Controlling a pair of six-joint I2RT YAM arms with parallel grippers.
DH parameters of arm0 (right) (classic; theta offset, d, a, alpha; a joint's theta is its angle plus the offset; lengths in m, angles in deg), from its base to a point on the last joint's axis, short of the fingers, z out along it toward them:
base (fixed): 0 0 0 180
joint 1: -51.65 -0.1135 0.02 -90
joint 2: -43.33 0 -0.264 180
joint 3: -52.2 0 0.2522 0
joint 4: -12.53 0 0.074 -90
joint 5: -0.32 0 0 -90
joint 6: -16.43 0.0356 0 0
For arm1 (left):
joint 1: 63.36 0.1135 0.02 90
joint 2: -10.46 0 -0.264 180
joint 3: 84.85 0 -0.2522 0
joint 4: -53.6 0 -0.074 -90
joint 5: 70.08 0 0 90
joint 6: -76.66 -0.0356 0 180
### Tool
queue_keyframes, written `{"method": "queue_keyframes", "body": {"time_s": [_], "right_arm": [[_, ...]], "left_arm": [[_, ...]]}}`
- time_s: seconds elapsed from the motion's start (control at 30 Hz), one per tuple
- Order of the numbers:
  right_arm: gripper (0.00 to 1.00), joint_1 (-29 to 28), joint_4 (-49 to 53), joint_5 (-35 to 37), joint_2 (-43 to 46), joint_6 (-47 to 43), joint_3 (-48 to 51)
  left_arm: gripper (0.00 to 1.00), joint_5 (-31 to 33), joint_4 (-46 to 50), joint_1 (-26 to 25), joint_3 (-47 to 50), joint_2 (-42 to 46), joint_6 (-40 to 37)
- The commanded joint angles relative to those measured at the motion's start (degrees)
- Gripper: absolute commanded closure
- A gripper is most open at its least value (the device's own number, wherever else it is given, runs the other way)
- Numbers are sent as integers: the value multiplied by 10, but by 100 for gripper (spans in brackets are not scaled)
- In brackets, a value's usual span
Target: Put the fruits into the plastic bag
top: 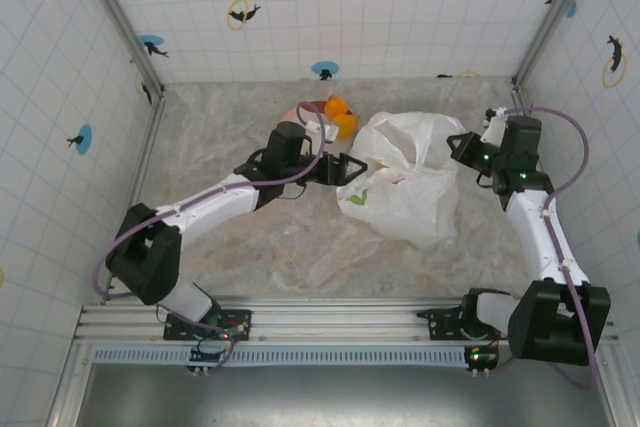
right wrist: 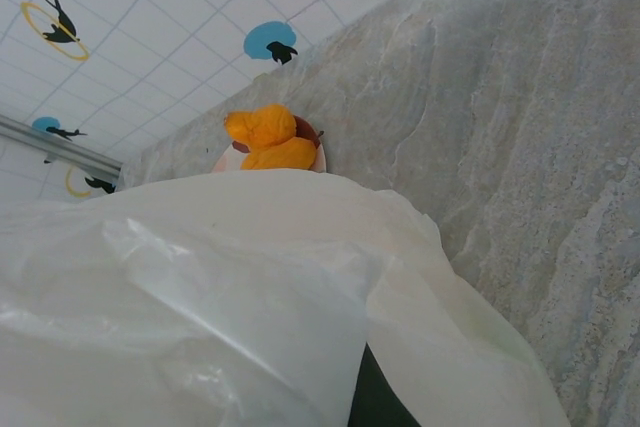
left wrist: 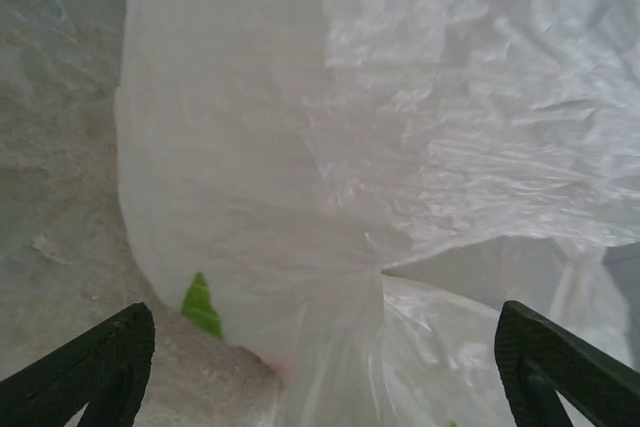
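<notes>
The white plastic bag (top: 400, 187) lies crumpled right of the table's middle, its green mark (top: 358, 197) facing the left arm. Two orange fruits (top: 340, 115) sit on a pale plate (top: 303, 113) behind the left arm. My left gripper (top: 345, 162) is open at the bag's left side. In the left wrist view its fingers (left wrist: 100, 367) stand wide apart with a twisted fold of the bag (left wrist: 340, 247) between them, untouched. My right gripper (top: 463, 145) is at the bag's right edge. Film drapes over it, and one dark finger (right wrist: 375, 397) shows centrally under the bag (right wrist: 200, 287).
The orange fruits (right wrist: 268, 139) and a reddish piece behind them rest on the plate (right wrist: 228, 159) near the back wall. Tiled walls with metal corner posts (top: 150, 77) enclose the marble table (top: 250, 247). Bare surface lies in front of the bag.
</notes>
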Motion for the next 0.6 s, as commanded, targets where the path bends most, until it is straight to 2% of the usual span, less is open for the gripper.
{"method": "queue_keyframes", "body": {"time_s": [0.0, 0.13, 0.2, 0.33, 0.47, 0.57], "right_arm": [[99, 1, -28, -10, -6, 7, 8], [99, 2, -37, -14, -19, 9, 9], [100, 2, -42, -17, -25, 11, 8], [100, 6, -43, -20, -34, 13, 3], [100, 9, -41, -21, -34, 14, -1], [100, 12, -40, -19, -35, 15, -2]], "left_arm": [[2, -53, 10, 22, 18, 49, -45], [2, -90, -17, 49, 45, 85, -58], [2, -84, -29, 69, 49, 93, -53], [2, 19, -16, 118, 42, 71, -14], [3, 137, 47, 127, -18, -5, -43], [5, 165, 54, 127, -59, -72, -58]]}}
